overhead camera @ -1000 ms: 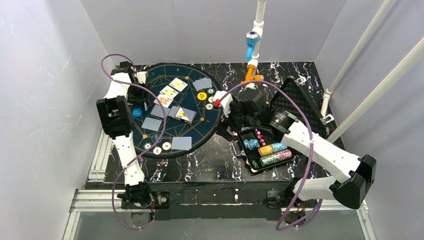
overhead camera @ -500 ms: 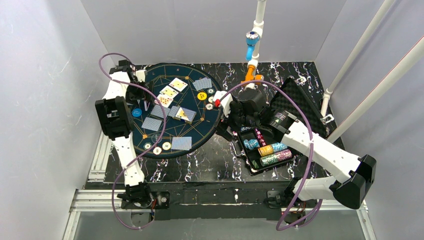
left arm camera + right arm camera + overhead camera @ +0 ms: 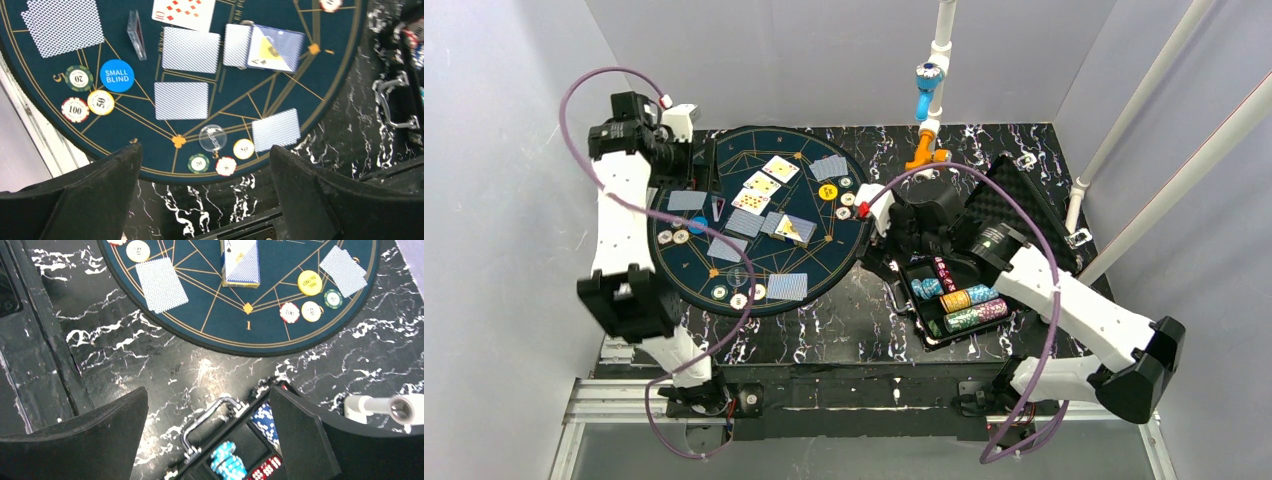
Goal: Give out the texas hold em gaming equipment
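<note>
Hovering with both grippers released over the poker layout

Nearest the arm bases, at the lower right of the top view, the black foam-lined case [image 3: 1024, 195] lies open on the black, white-veined marble tabletop [image 3: 844, 320]. Rows of stacked chips [image 3: 969, 298] sit in its tray. The right gripper [image 3: 207, 390] hangs over the case's left edge, fingers spread wide and holding nothing.

Left of the case lies the round dark-teal felt mat with gold lines [image 3: 824, 255]. Along its lower edge are a blue-backed face-down card [image 3: 276, 129], a yellow chip [image 3: 243, 148], a red-and-white chip [image 3: 225, 165], a green chip [image 3: 198, 162] and a clear round disc [image 3: 212, 137].

Further in lie more face-down cards [image 3: 181, 100] and a card box printed with an ace, partly over a face-down card. Toward the mat's left rim, the blue "SMALL BLIND" disc [image 3: 116, 75] sits just beside three chips marked 20, 50 and 100 [image 3: 100, 102].

Beyond these, a row of face-up cards [image 3: 764, 185] crosses the mat's upper part. At the upper left of the top view the left gripper [image 3: 204, 150] hangs over the mat, fingers wide apart and empty.
</note>
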`<state>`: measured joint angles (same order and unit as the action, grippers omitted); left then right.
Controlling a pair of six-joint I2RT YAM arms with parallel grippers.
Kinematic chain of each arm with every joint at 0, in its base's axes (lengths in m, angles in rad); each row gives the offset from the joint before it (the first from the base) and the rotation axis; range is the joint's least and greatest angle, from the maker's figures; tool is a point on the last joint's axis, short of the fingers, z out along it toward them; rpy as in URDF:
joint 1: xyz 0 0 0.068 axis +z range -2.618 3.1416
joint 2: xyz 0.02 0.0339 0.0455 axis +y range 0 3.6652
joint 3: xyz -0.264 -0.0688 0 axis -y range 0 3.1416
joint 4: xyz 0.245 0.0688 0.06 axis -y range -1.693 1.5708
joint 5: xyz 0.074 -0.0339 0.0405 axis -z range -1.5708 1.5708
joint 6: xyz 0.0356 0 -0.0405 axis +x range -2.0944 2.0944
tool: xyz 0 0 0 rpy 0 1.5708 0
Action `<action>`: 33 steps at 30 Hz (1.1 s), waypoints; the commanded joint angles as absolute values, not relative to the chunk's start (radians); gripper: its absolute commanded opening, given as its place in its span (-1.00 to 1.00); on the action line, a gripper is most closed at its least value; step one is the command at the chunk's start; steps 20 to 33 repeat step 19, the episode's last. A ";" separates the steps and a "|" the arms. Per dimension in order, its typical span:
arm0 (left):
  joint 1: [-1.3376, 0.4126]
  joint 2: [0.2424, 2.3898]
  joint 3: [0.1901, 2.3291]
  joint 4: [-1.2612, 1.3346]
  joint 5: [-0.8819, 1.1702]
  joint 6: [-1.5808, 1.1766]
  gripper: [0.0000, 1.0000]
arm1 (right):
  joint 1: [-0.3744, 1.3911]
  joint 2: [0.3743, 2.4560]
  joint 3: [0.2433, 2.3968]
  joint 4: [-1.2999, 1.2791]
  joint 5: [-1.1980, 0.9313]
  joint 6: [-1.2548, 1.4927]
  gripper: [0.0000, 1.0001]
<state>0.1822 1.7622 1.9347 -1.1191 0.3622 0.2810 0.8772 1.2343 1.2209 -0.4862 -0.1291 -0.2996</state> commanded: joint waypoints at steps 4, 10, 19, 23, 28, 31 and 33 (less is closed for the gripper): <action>0.184 1.419 1.626 -1.232 0.440 0.345 0.97 | 0.872 1.093 1.191 -0.572 -0.062 -0.365 0.96; 0.181 1.229 1.408 -1.225 0.440 0.343 0.97 | 0.851 1.060 1.144 -0.566 -0.062 -0.375 0.96; 0.181 1.145 1.334 -1.171 0.410 0.265 0.97 | 0.834 1.082 1.152 -0.521 -0.074 -0.385 0.96; 0.181 1.145 1.334 -1.171 0.410 0.265 0.97 | 0.834 1.082 1.152 -0.521 -0.074 -0.385 0.96; 0.181 1.145 1.334 -1.171 0.410 0.265 0.97 | 0.834 1.082 1.152 -0.521 -0.074 -0.385 0.96; 0.181 1.145 1.334 -1.171 0.410 0.265 0.97 | 0.834 1.082 1.152 -0.521 -0.074 -0.385 0.96; 0.181 1.145 1.334 -1.171 0.410 0.265 0.97 | 0.834 1.082 1.152 -0.521 -0.074 -0.385 0.96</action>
